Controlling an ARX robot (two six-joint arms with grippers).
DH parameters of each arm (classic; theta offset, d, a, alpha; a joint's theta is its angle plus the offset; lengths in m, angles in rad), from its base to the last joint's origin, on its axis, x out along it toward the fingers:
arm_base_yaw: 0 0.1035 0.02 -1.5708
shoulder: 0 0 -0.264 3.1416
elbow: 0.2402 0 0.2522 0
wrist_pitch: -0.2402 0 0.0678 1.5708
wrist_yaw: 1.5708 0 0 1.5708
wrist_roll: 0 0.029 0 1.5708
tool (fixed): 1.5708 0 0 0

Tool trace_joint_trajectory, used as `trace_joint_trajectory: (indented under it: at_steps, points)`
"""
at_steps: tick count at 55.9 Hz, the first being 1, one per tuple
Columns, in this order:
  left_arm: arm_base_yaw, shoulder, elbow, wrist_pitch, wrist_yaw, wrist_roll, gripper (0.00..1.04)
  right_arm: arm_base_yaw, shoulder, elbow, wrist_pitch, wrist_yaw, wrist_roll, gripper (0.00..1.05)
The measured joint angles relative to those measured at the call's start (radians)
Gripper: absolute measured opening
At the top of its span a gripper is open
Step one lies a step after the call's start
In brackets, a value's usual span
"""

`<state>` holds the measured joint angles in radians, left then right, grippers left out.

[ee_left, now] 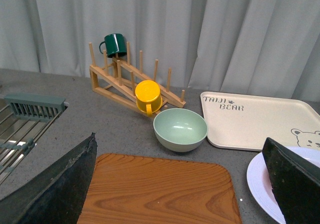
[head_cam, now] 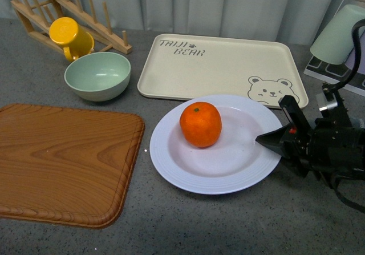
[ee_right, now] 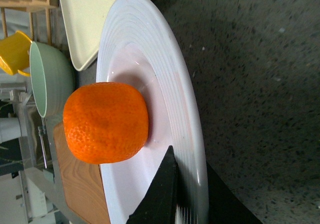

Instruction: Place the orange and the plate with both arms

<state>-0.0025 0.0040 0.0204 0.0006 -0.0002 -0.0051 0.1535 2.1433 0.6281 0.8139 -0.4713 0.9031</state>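
The orange (head_cam: 201, 124) sits on the white plate (head_cam: 228, 169), left of its middle, on the grey counter in the front view. My right gripper (head_cam: 268, 141) is shut on the plate's right rim, one finger above and one below. In the right wrist view the orange (ee_right: 106, 122) rests on the plate (ee_right: 150, 48), and my gripper (ee_right: 187, 184) pinches the rim. My left gripper (ee_left: 180, 184) is open and empty, held above the wooden board (ee_left: 160, 194); the plate's edge (ee_left: 257, 179) shows beside one finger. The left arm is out of the front view.
A wooden board (head_cam: 57, 158) lies at the left. A pale green bowl (head_cam: 97, 75), a yellow mug (head_cam: 68, 36) and a wooden rack (head_cam: 63, 9) stand behind it. The beige bear tray (head_cam: 217, 67) lies behind the plate. A green mug (ee_left: 115, 43) hangs on the rack.
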Motion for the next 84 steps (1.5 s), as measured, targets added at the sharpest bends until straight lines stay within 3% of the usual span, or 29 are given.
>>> trace_joint_trajectory:
  at_steps: [27, 59, 84]
  points:
    - [0.0, 0.0, 0.0, 0.0, 0.0, 0.0, 0.98, -0.055, -0.134, 0.055, -0.003, -0.02, 0.01, 0.03]
    - [0.0, 0.0, 0.0, 0.0, 0.0, 0.0, 0.98, -0.053, 0.192, 0.526, -0.072, 0.006, 0.139, 0.03]
    - [0.0, 0.0, 0.0, 0.0, 0.0, 0.0, 0.98, -0.035, 0.438, 0.917, -0.309, 0.036, 0.162, 0.03]
